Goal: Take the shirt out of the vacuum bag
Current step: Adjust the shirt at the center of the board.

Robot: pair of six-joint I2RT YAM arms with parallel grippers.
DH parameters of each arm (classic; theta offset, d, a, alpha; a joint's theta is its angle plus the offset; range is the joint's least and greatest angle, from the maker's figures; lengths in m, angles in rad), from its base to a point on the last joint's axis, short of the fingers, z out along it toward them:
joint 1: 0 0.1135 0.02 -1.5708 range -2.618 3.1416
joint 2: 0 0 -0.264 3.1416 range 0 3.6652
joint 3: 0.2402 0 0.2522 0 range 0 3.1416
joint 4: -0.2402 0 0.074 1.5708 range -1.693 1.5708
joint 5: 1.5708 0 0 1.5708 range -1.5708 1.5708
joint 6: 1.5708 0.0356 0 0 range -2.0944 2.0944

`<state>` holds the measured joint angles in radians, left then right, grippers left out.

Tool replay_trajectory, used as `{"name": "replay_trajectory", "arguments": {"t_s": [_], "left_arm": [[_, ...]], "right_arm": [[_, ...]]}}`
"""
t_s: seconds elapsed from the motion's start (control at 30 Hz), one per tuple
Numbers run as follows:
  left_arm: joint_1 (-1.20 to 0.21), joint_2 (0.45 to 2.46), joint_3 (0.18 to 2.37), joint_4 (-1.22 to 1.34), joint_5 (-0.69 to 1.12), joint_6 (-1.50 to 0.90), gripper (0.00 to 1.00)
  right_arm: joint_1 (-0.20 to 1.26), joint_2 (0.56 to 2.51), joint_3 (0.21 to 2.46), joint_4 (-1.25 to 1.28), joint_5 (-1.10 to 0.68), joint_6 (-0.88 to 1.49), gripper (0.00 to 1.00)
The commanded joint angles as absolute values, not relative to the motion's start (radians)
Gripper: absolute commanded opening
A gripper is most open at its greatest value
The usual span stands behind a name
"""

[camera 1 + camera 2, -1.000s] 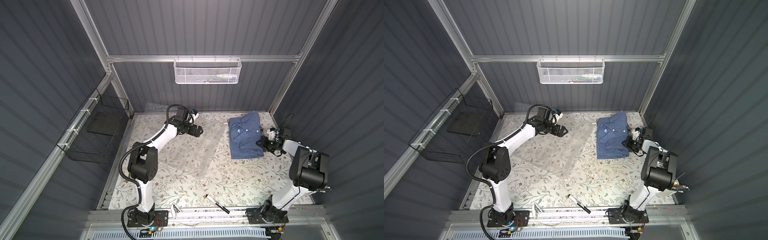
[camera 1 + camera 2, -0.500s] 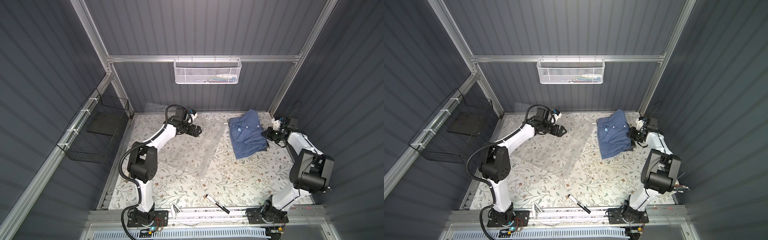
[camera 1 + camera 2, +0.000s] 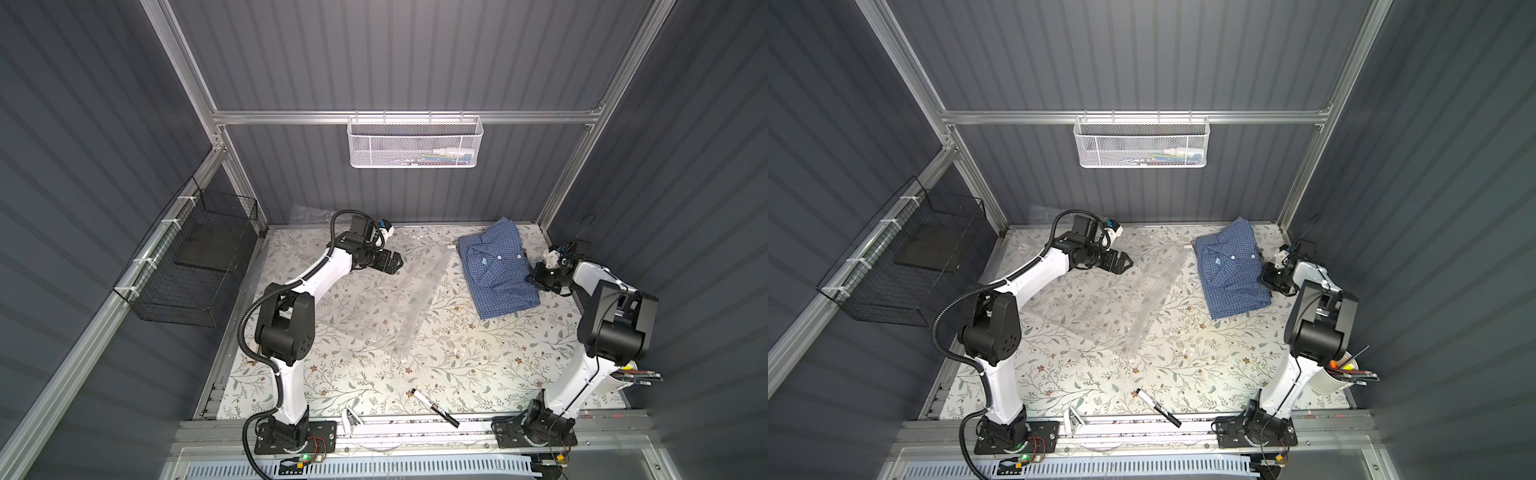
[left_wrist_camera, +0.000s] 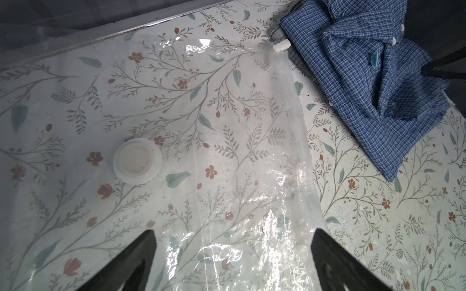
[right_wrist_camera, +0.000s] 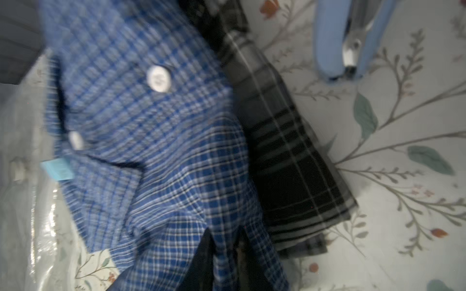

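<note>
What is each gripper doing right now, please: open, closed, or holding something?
Left gripper: open, holding nothing, above the vacuum bag.
Right gripper: closed on the edge of the shirt.

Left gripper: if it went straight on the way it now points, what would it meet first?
Most likely the clear vacuum bag lying just below and ahead of the open left gripper; it seems pitched slightly down, though depth is unclear. The shirt lies farther along.

Blue shirt (image 3: pixel 1231 276) lies outside the clear vacuum bag (image 3: pixel 1121 299).
</note>
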<state>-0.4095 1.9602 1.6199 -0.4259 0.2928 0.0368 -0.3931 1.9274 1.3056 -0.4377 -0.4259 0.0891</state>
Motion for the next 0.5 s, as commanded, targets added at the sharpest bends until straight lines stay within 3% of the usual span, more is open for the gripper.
{"name": "replay_trajectory", "arguments": {"t_s": [0.0,0.1,0.17,0.47], "left_arm": [[-0.399,1.967,1.602,-0.449,0.307,0.048,0.97],[-0.399,1.969,1.598,-0.447,0.308,0.047,0.98],[-0.399,1.97,1.598,-0.448,0.311,0.046,0.98],[-0.397,1.965,1.597,-0.455,0.308,0.052,0.98]], "right_arm": [[-0.394,1.919,1.343,-0.437,-0.39,0.103,0.32],[-0.394,1.901,1.361,-0.432,-0.422,0.089,0.55],[-0.394,1.903,1.385,-0.442,-0.442,0.072,0.64],[-0.38,1.971,1.542,-0.414,-0.607,0.03,0.78]]}}
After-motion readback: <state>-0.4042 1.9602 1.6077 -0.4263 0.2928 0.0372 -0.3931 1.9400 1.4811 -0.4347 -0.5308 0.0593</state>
